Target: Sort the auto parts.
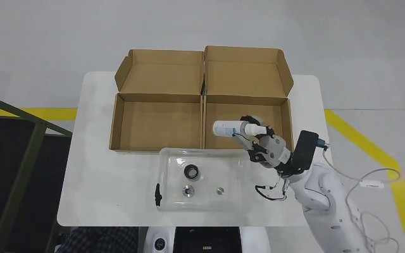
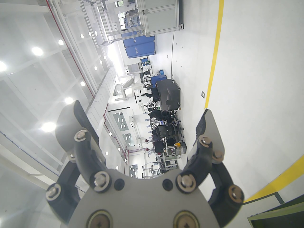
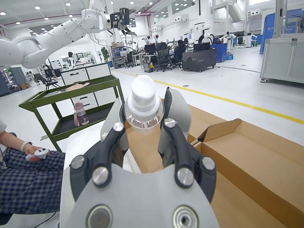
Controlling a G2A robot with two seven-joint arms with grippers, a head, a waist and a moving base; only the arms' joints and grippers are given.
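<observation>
While I hold my right arm out over the table (image 1: 101, 183), my right gripper (image 1: 252, 131) is clamped on a white bottle (image 1: 228, 128), one finger on each side of its narrow end. The bottle lies level, above the floor of the right cardboard box (image 1: 245, 99), close to the wall this box shares with the left cardboard box (image 1: 158, 123). Its broad end points toward that left box. From my right wrist I look along the bottle (image 3: 143, 91), with my right gripper (image 3: 143, 110) pinching it around a clear collar and the brown box floor beneath.

Both boxes stand side by side with their lids folded back. In front of them, nearer to me, sits a clear plastic tray (image 1: 166, 171). Inside it lie a dark ring-shaped part (image 1: 192, 171), a small round metal part (image 1: 188, 191) and a smaller metal piece (image 1: 219, 190), each apart from the others. A black piece (image 1: 157, 193) rests at the tray's left edge; I cannot tell what it is.

My left gripper (image 2: 142, 109) is spread wide with nothing between its fingers, and behind it are the hall's floor and ceiling. My right wrist camera picks up that left gripper (image 3: 130, 31) raised high in the air, well away from the boxes.
</observation>
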